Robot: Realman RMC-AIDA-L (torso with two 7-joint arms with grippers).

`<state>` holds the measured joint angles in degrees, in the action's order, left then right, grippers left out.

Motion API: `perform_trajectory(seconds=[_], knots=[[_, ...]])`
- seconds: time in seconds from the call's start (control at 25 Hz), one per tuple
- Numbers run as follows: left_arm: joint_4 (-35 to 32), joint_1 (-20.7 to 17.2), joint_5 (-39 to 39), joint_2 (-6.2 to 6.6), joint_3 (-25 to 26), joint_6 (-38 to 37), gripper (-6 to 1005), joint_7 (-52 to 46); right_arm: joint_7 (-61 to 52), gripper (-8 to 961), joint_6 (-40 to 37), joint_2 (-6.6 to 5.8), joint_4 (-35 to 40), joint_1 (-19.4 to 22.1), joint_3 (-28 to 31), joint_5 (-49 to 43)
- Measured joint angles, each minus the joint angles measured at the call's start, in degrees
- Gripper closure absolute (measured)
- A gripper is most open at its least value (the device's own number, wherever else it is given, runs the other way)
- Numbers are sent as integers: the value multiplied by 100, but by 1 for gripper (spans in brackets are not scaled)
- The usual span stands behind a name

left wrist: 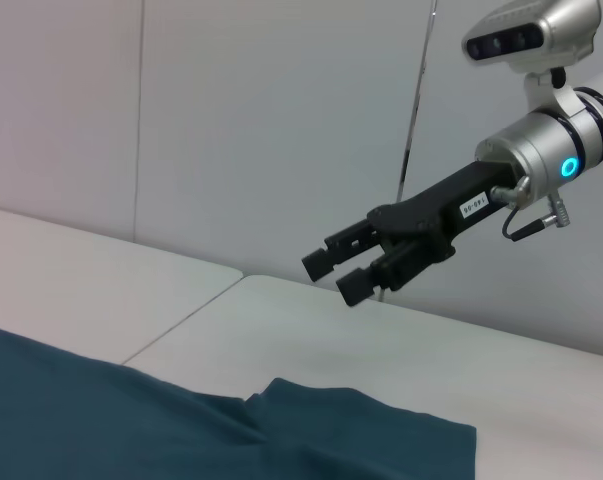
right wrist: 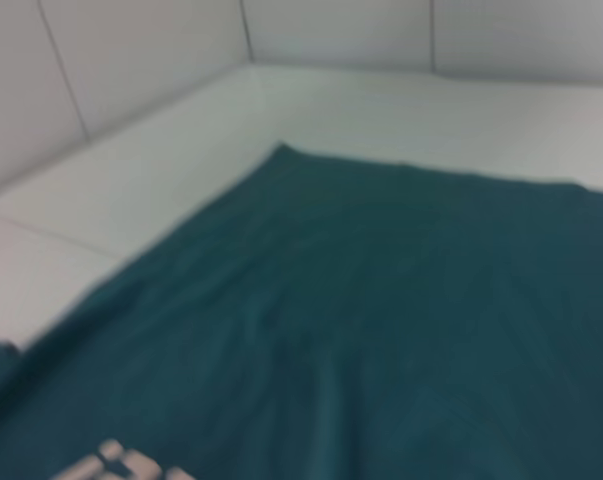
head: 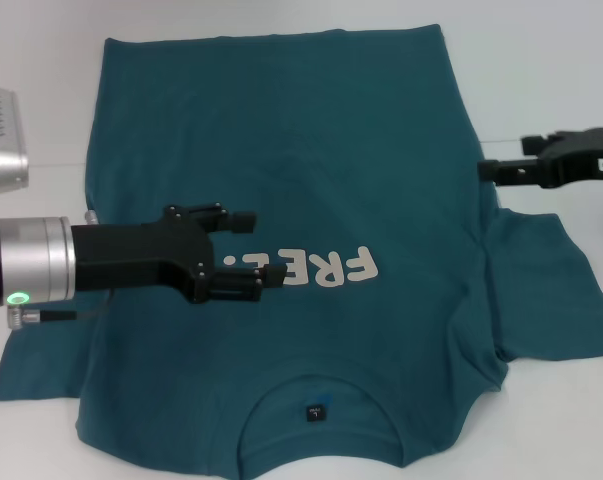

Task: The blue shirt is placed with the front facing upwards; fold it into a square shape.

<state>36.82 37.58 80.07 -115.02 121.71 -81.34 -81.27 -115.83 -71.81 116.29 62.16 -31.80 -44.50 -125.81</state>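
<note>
Left gripper [head: 249, 252] (open-jawed) hovers over blue shirt [head: 331, 150]

Shirt [head: 311, 160] on table [head: 541, 60], collar nearest robot.

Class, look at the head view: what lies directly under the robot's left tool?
The blue shirt, laid flat: the left tool is above its chest, hiding part of the white "FREE!" lettering. It does not touch the cloth.

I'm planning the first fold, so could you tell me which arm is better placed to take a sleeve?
Probably the right: the right gripper hovers open just beyond the spread sleeve of the blue shirt, while the left gripper, also open, sits over the chest lettering.
</note>
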Motion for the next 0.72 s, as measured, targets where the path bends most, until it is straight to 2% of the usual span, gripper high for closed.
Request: perform_trajectory(seconds=[0.24,0.44,0.72], knots=[[15,22,0,-58,1,-3,123,-92,-1352,56,-152,-117,185,-258,126,-1561],[30,3,-12,-115,-64,-50,123,-129,-1966,56,-571,-136,186,-508,424,-2886],[4,-36,-88,-162,-62,-52,123,-191,-2259,55,-754,-208,142,-505,793,-3365]])
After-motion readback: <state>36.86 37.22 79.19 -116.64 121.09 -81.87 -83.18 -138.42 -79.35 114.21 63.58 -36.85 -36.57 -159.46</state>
